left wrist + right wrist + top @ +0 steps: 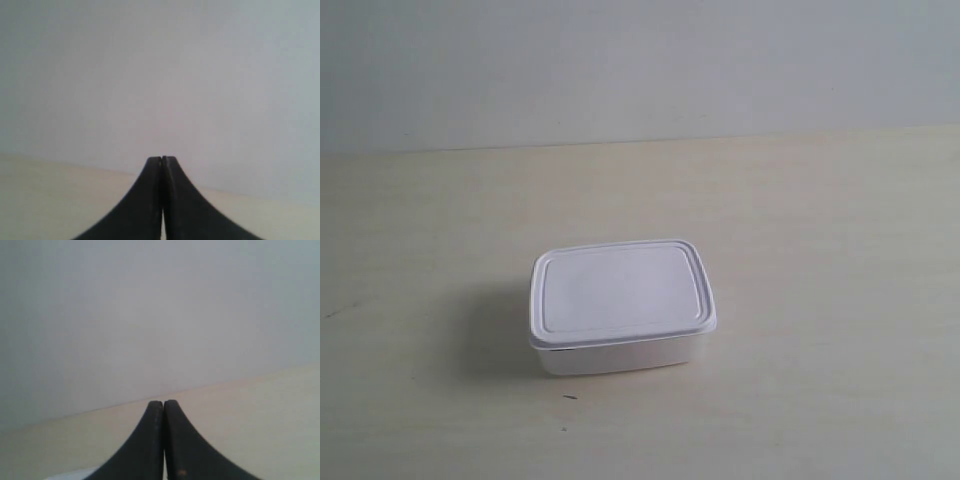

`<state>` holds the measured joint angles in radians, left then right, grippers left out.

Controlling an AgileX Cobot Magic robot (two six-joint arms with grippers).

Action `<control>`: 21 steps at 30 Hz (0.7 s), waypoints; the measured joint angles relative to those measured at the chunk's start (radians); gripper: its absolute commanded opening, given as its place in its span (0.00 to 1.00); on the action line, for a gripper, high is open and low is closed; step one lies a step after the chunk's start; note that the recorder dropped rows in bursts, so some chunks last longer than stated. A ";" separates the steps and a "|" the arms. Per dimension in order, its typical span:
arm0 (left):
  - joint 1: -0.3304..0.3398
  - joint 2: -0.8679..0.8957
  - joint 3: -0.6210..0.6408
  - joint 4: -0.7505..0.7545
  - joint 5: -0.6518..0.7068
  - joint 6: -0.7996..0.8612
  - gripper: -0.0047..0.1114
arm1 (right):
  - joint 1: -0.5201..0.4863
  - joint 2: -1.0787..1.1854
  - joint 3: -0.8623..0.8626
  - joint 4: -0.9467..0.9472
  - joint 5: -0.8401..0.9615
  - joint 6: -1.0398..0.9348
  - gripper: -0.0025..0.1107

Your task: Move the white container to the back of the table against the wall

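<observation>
left gripper [162, 161] tips pressed together, facing wall [640, 60] | right gripper [163, 404] likewise together | white container [620, 300] lidded, contents hidden, on table [840, 260], apart from wall

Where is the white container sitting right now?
In the exterior view the white container stands on the table just left of the view's centre, toward the near edge, with a stretch of tabletop between it and the wall.
</observation>
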<state>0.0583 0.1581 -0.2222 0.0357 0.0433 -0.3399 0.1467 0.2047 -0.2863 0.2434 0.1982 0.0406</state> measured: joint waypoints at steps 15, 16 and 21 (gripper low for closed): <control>0.000 0.588 -0.485 -0.114 0.591 0.157 0.04 | 0.004 0.711 -0.549 0.081 0.386 -0.190 0.02; 0.000 0.611 -0.496 -0.178 0.600 0.201 0.04 | 0.004 0.745 -0.569 0.106 0.406 -0.210 0.02; 0.000 0.721 -0.514 -0.524 0.617 0.471 0.04 | 0.004 0.882 -0.639 0.271 0.506 -0.307 0.02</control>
<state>0.0583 0.8790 -0.7363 -0.4886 0.6606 0.1310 0.1505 1.0869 -0.9253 0.5145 0.7043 -0.2666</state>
